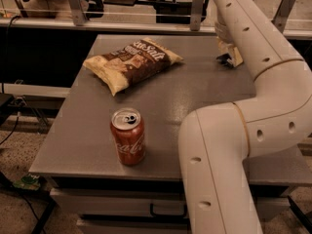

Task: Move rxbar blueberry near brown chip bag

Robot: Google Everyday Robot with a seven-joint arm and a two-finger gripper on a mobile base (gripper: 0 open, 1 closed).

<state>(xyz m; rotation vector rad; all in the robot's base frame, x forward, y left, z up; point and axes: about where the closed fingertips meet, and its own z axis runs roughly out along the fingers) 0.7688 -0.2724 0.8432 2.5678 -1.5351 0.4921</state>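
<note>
The brown chip bag (131, 61) lies on the far left part of the grey table (195, 96), dark brown in the middle with cream edges. My gripper (227, 57) is low over the far right part of the table, mostly hidden behind my white arm (258, 82); only its cream housing and a dark bit under it show. I cannot make out the rxbar blueberry for certain; I cannot tell whether the dark bit under the gripper belongs to it. The gripper is well to the right of the chip bag.
A red soda can (127, 136) stands upright near the table's front left. My arm's elbow (219, 145) covers the front right of the table. A railing and dark furniture stand behind the table's far edge.
</note>
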